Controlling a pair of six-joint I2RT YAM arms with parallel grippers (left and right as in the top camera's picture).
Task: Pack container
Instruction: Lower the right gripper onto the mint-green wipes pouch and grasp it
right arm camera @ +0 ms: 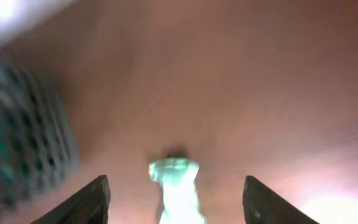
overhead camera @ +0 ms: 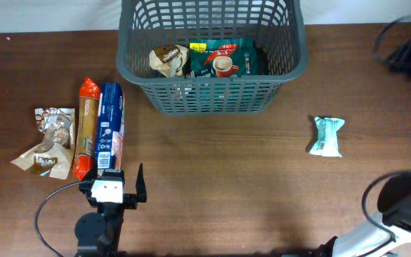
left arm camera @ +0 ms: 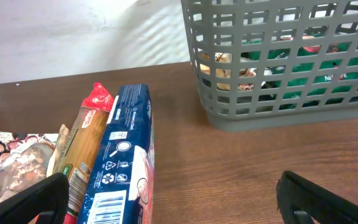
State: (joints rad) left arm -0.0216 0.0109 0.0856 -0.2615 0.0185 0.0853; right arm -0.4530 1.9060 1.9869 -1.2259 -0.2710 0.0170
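From overhead, a dark wooden table [overhead camera: 227,185] meets a white backdrop along its far edge. The container [overhead camera: 212,100], one grey slotted basket, stands at the far middle. It holds two packets, a tan one [overhead camera: 168,60] and a green one [overhead camera: 223,59].

Three more packets lie side by side at the left: a clear snack bag [overhead camera: 48,139], a long red-ended packet [overhead camera: 85,128] and a blue packet [overhead camera: 110,127]. One mint-green packet [overhead camera: 327,135] lies alone at the right.

The left gripper [overhead camera: 116,184] sits just in front of the blue packet.

The left wrist view shows the left gripper's fingers [left arm camera: 39,202] spread wide and holding nothing, with the basket's lattice wall close ahead.

The right wrist view is blurred. The right gripper [right arm camera: 176,199] is also wide, with the mint-green packet ahead of its fingers.
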